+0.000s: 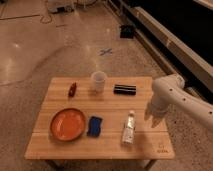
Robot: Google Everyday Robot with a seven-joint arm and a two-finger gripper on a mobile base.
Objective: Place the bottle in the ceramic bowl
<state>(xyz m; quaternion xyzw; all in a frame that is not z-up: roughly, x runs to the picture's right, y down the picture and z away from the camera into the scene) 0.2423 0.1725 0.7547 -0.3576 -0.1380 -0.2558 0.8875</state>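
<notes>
The single camera view looks down on a light wooden table (60, 145) standing on a polished floor. The bottle (129, 128) lies on its side on the right half of the tabletop, its white cap pointing toward the far edge, near the front edge. It rests outside the ceramic bowl (67, 124), which sits on the left half near the front. A small blue object (95, 126) lies between the two, just beside the bowl's rim.

Along the back of the table stand a small dark-red object (73, 89), a white cup (98, 81) and a black cylinder (125, 89) lying on its side.

The white arm (172, 92) reaches in from the right. Its gripper (155, 116) hangs over the table's right part, just right of the bottle and apart from it. The gripper is partly open.
</notes>
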